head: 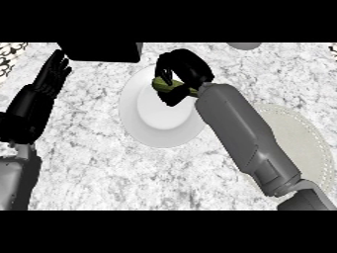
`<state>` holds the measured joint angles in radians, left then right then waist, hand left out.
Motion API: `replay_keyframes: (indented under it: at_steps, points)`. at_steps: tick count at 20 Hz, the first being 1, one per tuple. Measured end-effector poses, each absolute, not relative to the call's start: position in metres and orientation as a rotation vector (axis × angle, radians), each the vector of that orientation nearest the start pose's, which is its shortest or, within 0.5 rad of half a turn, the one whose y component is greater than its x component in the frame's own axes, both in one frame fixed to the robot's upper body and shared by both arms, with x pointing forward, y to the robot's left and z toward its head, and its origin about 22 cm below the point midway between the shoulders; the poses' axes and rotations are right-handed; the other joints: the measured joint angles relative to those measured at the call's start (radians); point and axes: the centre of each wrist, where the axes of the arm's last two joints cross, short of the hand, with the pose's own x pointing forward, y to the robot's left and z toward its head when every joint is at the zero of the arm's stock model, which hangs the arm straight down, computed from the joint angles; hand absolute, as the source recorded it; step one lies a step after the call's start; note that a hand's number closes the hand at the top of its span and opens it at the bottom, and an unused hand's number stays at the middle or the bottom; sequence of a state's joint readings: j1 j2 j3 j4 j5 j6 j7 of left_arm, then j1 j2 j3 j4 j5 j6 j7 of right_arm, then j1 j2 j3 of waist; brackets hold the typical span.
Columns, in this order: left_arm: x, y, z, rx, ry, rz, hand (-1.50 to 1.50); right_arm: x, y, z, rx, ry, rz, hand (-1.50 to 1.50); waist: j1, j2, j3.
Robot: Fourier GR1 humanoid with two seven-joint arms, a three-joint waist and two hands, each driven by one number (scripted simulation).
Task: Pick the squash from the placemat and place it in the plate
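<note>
Squash sits enclosed in the curled fingers of the right hand, over the upper rim of the white plate — placement step in hand, placemat vacated — next move calls for lowering and opening; left hand rests open at upper left.

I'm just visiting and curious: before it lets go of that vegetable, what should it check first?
1. Right robot hand curled round the dark green squash: ok.
2. Squash over the round white plate: ok.
3. Squash touching the plate: cannot tell.
4. Plate's bare part free for it: ok.
5. Left robot hand open, resting apart from the plate: ok.
6. Pale round placemat no longer carrying the squash: ok.
</note>
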<state>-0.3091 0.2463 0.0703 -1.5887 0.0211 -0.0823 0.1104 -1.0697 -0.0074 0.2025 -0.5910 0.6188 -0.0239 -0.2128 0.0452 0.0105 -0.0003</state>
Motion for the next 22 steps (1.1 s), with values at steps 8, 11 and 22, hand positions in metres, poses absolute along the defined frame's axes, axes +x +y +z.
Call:
replay_keyframes:
  at_steps: [8,11,22]
  points:
    - [0.310,0.257,0.108,0.069,-1.772,-0.291,0.00,0.422,-0.054,0.077,-0.319,-1.659,1.170,-1.50,0.040,0.007,0.000]
    - [0.315,0.253,0.111,0.060,-1.775,-0.299,0.00,0.421,-0.057,0.067,-0.263,-1.632,1.148,-1.50,0.050,0.013,0.000]
    - [0.319,0.248,0.109,0.044,-1.779,-0.310,0.00,0.421,-0.060,0.067,-0.046,-1.755,0.807,-1.50,0.063,0.016,0.001]
